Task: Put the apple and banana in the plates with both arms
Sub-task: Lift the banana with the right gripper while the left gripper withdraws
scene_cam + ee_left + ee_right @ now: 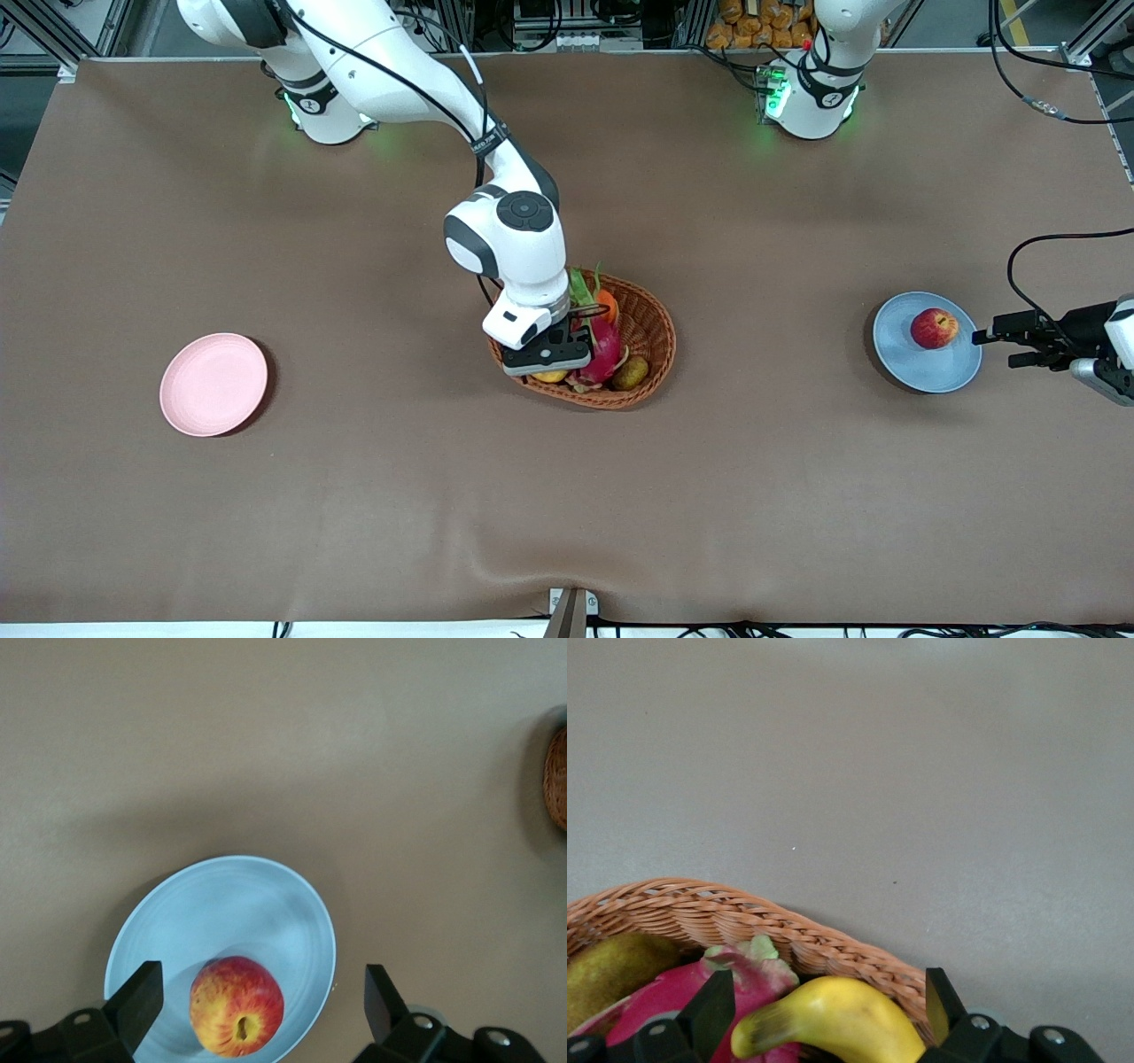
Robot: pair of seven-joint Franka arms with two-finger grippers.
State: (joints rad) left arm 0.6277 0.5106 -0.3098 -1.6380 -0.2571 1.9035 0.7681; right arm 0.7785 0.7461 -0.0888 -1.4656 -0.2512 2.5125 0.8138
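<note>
- Brown cloth is covering the whole table (567, 496), with metal framing and cables showing along the edge where the two arm bases are standing.
- A wicker basket (651, 341) is sitting near the middle of the table, holding a magenta dragon fruit (605, 347), a small orange fruit (608, 306) and a brownish-green oval fruit (630, 373).
- The banana (833, 1020) is lying in the basket against its woven wall, touching the dragon fruit; in the front view only a sliver of yellow is peeking out beneath the gripper.
- The right gripper (549, 359) is hanging low over the basket, its fingers (713, 1005) standing apart on either side of the banana's dark tip and not pressing on it.
- The apple (934, 328) is resting on the light blue plate (904, 359), which is sitting toward the left arm's end of the table, about midway between the base edge and the front-camera edge.
- The left gripper (983, 347) is hovering just beside the blue plate's rim, toward the table's end edge, with its fingers (137, 1001) spread wide and holding nothing; the apple is showing between them in the left wrist view.
- The pale pink plate (213, 384) is lying bare toward the right arm's end of the table, well apart from the basket.
</note>
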